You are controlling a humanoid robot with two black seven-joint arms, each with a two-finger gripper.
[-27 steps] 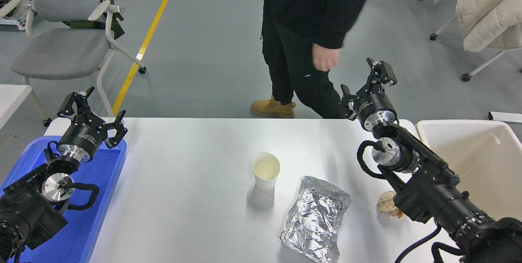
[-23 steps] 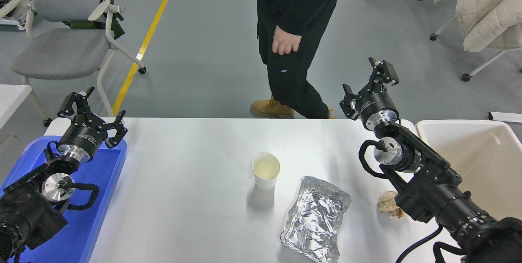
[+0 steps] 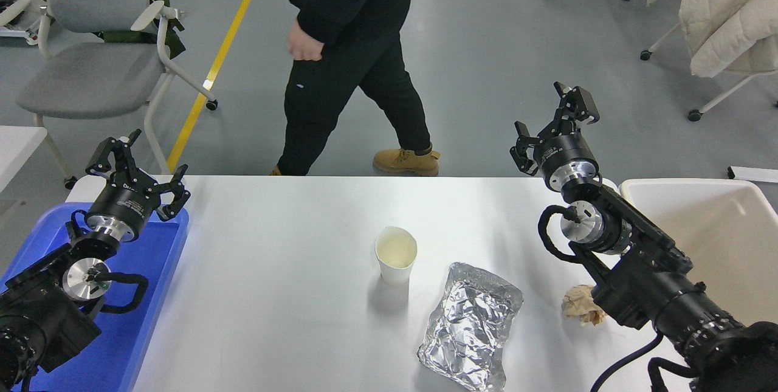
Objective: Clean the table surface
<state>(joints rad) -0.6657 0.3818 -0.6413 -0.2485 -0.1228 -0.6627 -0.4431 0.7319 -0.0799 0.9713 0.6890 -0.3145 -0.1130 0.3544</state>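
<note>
The white table surface fills the lower half of the head view. On it stand a white paper cup, upright, a crumpled sheet of silver foil and a small wad of brown paper half hidden by my right arm. My right gripper is open and empty, raised above the table's far right edge, well away from all three. At the lower left my left gripper is parked open and empty over the far end of the blue tray.
A blue tray lies at the table's left end and a cream bin at its right end. A person in black walks behind the far side. A grey chair stands at the back left.
The person has walked left behind the table. My right gripper has drifted slightly right and up. The left arm and the things on the table have not moved.
</note>
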